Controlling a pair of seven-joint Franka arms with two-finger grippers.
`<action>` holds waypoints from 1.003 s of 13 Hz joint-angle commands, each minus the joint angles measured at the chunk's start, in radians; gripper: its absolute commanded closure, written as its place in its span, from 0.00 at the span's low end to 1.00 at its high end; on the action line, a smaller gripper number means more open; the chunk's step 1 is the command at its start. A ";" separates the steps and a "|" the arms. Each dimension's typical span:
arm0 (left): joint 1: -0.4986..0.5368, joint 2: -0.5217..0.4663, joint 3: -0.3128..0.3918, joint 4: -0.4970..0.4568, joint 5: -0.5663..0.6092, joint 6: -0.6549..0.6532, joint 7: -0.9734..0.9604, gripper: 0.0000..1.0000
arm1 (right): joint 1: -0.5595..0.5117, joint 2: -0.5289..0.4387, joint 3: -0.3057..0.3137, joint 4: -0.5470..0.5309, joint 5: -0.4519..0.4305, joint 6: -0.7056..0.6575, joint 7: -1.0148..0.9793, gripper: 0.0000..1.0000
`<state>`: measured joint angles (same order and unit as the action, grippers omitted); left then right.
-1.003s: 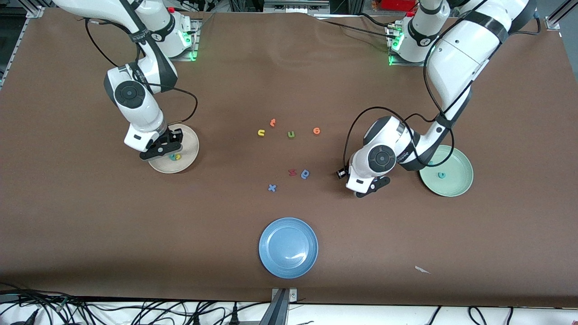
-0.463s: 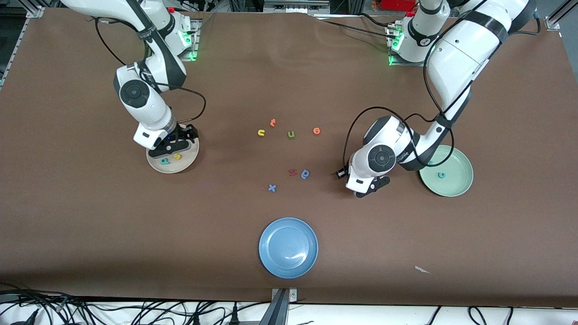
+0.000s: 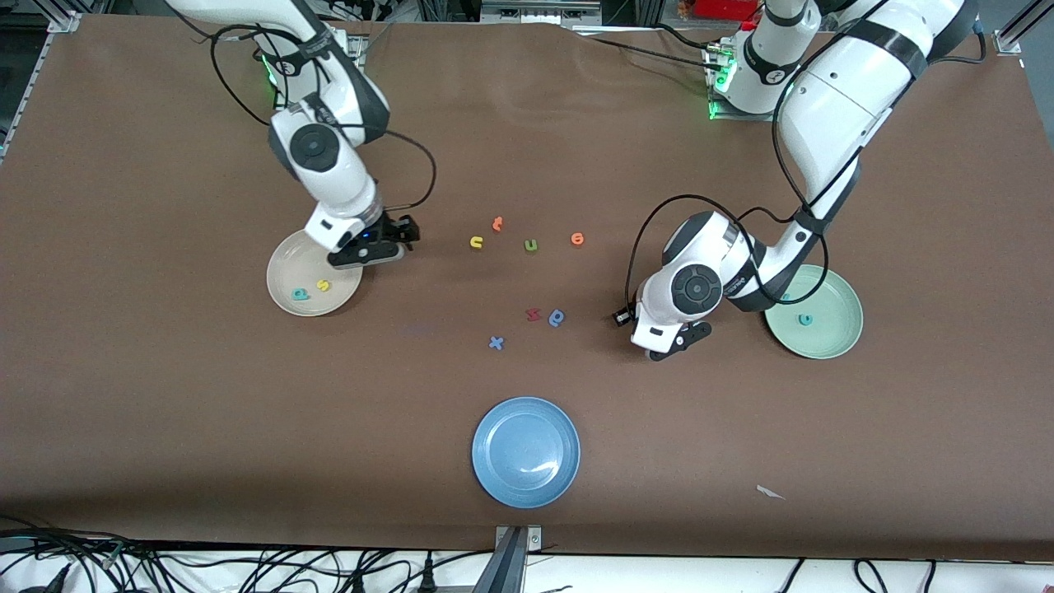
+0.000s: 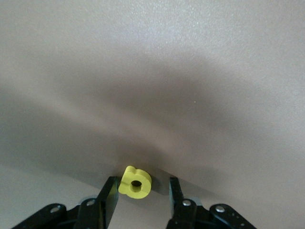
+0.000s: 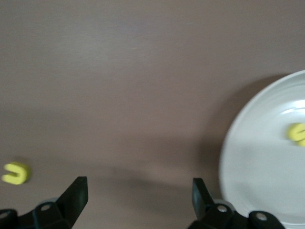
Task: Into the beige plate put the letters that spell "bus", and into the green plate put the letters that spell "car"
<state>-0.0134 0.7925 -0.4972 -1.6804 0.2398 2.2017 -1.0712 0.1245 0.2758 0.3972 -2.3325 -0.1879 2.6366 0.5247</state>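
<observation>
beige plate: holds teal b, yellow s | u: frame centre | green plate: holds teal c | yellow a: between left gripper's fingers

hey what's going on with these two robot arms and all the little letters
Two arms are sorting foam letters into plates. The right gripper, open and empty, is over the table beside the beige plate, where a teal b and a yellow s lie. The left gripper is low over the table near the green plate, its fingers on either side of a yellow a; that plate holds a teal c. The green u lies among other letters mid-table.
</observation>
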 commanded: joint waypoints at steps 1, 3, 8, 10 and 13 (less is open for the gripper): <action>-0.005 -0.001 0.028 -0.016 0.049 -0.007 -0.006 0.63 | 0.090 0.038 -0.011 0.011 0.013 0.065 0.148 0.03; -0.005 0.004 0.028 -0.016 0.049 -0.007 -0.004 0.70 | 0.139 0.069 -0.026 0.033 0.013 0.075 0.219 0.03; -0.005 0.005 0.029 -0.013 0.049 -0.007 -0.001 0.79 | 0.274 0.143 -0.092 0.093 0.008 0.112 0.380 0.03; -0.003 0.002 0.028 -0.006 0.049 -0.010 0.000 0.79 | 0.326 0.177 -0.119 0.131 0.007 0.112 0.428 0.03; 0.013 -0.036 0.023 0.008 0.046 -0.019 0.033 0.79 | 0.349 0.203 -0.121 0.153 0.005 0.112 0.449 0.04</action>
<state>-0.0096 0.7877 -0.4902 -1.6739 0.2577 2.1995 -1.0669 0.4516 0.4511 0.2895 -2.2078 -0.1878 2.7416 0.9553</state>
